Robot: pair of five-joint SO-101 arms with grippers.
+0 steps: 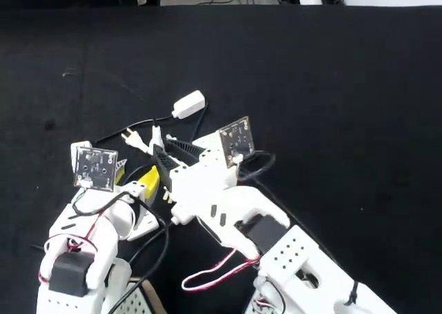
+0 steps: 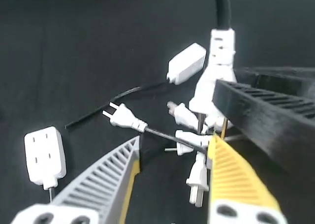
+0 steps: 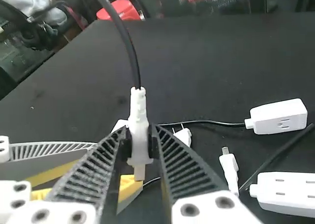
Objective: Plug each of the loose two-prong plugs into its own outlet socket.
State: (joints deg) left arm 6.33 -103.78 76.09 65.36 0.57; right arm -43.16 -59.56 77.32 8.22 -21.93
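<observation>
My right gripper (image 3: 139, 138) is shut on a white two-prong plug (image 3: 138, 116) with a black cable, held upright with its prongs down well above the table. In the left wrist view that held plug (image 2: 220, 54) hangs over a cluster of loose white plugs (image 2: 189, 140). My left gripper (image 2: 174, 144) is open, its grey and yellow fingers (image 2: 227, 172) either side of that cluster. Another loose plug (image 2: 124, 117) lies apart on a black cord. White outlet sockets lie nearby: one (image 2: 187, 62) beyond the cluster, one (image 2: 45, 155) beside my left gripper. From above, both grippers (image 1: 157, 168) meet near the plugs.
A black cloth covers the table (image 1: 331, 86). Black cords (image 1: 148, 124) run between the plugs and the far outlet socket (image 1: 188, 104). In the right wrist view a second outlet socket (image 3: 289, 187) lies close by. Open cloth stretches to the far side and right.
</observation>
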